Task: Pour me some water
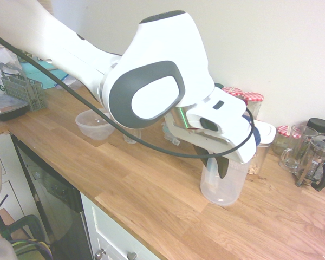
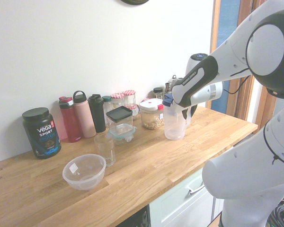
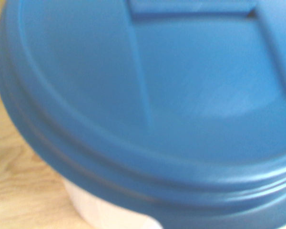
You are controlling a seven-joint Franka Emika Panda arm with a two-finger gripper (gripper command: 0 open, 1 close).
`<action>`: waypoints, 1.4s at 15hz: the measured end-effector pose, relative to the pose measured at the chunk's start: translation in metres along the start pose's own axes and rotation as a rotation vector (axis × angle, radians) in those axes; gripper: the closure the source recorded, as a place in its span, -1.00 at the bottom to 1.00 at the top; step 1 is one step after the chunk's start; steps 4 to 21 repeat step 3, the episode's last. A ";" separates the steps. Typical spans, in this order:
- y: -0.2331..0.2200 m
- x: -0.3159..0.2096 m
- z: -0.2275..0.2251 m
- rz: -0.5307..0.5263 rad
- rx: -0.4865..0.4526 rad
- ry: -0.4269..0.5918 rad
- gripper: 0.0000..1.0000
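Note:
A clear plastic water jug (image 2: 174,125) with a blue lid stands upright on the wooden counter, right of centre. In the first exterior view the jug (image 1: 223,187) sits under the wrist. My gripper (image 1: 223,162) is at the jug's upper side, by the lid; in the second exterior view the gripper (image 2: 188,111) is partly hidden behind the jug. Nearly the whole wrist view is the blurred blue lid (image 3: 157,95). An empty drinking glass (image 2: 105,149) stands to the left, beside a clear plastic bowl (image 2: 84,171).
Along the wall stand a black protein tub (image 2: 41,132), several bottles (image 2: 85,114), jars (image 2: 123,100), a lidded clear box (image 2: 120,122) and an oats container (image 2: 152,113). A French press (image 1: 314,162) and glass mug (image 1: 295,149) stand beyond the jug. The counter's front edge (image 2: 180,182) is near.

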State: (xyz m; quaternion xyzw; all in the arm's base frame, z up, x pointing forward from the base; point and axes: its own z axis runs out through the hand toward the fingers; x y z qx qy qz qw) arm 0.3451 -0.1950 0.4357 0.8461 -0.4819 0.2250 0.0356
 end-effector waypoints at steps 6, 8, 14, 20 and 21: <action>0.000 0.000 -0.007 -0.043 -0.084 -0.122 -1.00; 0.000 0.000 -0.007 -0.043 -0.084 -0.122 -1.00; 0.000 0.000 -0.007 -0.043 -0.084 -0.122 -1.00; 0.000 0.000 -0.007 -0.043 -0.084 -0.122 -1.00; 0.000 0.000 -0.007 -0.043 -0.084 -0.122 -1.00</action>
